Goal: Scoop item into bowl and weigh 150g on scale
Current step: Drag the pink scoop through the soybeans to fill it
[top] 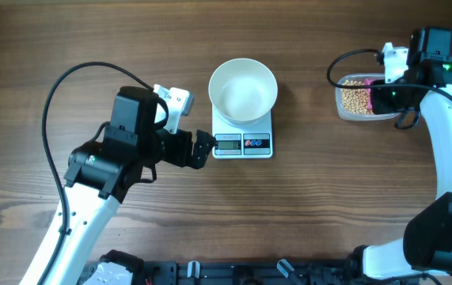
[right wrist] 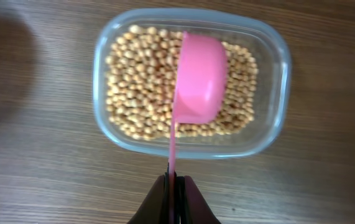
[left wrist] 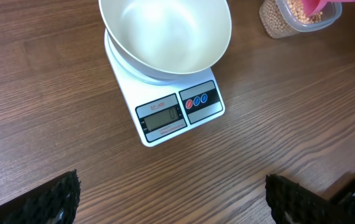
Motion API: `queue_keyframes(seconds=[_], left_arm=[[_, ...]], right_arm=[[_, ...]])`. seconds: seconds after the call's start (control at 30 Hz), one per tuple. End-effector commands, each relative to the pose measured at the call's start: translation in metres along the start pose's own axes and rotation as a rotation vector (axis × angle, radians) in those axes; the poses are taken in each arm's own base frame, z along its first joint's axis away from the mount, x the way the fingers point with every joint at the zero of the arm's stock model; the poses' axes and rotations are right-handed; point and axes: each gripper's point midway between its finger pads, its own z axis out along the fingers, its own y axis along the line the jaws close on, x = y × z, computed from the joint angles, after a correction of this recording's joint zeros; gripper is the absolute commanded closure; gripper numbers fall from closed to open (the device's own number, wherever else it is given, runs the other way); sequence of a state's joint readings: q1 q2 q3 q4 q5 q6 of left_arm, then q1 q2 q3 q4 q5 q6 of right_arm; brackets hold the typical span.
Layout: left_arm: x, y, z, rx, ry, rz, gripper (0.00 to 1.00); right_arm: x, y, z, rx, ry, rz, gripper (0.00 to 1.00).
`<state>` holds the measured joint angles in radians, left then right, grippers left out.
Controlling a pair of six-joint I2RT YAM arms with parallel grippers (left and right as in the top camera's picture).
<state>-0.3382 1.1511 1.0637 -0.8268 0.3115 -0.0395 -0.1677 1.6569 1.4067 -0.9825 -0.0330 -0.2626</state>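
Observation:
The white bowl (top: 243, 89) (left wrist: 165, 34) stands empty on the white scale (top: 242, 138) (left wrist: 171, 109) at the table's middle. Beige beans (right wrist: 143, 87) (top: 355, 96) fill a clear plastic tub (right wrist: 270, 93) (top: 344, 107) at the far right. My right gripper (right wrist: 173, 182) (top: 385, 93) is shut on the thin handle of a pink scoop (right wrist: 199, 78), whose cup is turned on edge over the beans. My left gripper (left wrist: 171, 199) (top: 203, 149) is open just left of the scale's display, with only bare wood between its fingers.
Black cables loop over the wood at the left (top: 59, 87) and near the tub (top: 336, 63). The arms' bases sit along the front edge (top: 233, 273).

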Motion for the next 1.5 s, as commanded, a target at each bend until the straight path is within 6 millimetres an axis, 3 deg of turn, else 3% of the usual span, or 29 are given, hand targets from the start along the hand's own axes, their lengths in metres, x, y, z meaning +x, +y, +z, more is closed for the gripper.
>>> queue_keyframes(seconds=[0.0, 0.33, 0.6, 0.93, 1.13, 1.47], left_arm=[[-0.001, 0.0, -0.002, 0.006, -0.007, -0.008, 0.0], [-0.001, 0.0, -0.002, 0.006, -0.007, -0.008, 0.0], [-0.001, 0.0, -0.002, 0.006, -0.007, -0.008, 0.0], [-0.001, 0.0, -0.002, 0.006, -0.007, -0.008, 0.0], [-0.001, 0.0, -0.002, 0.006, -0.007, -0.008, 0.0], [-0.001, 0.0, -0.002, 0.006, -0.007, -0.008, 0.0]], right_arm=[[0.002, 0.015, 0.004, -0.087, 0.001, 0.005, 0.96], [0.003, 0.014, 0.005, -0.124, -0.005, 0.03, 0.96], [0.005, 0.007, 0.001, -0.26, -0.042, 0.125, 0.96], [0.013, -0.002, 0.015, -0.338, -0.013, 0.206, 0.96], [0.014, -0.001, 0.008, -0.422, -0.035, 0.256, 0.96], [0.024, -0.026, 0.017, -0.449, -0.015, 0.425, 0.96]])
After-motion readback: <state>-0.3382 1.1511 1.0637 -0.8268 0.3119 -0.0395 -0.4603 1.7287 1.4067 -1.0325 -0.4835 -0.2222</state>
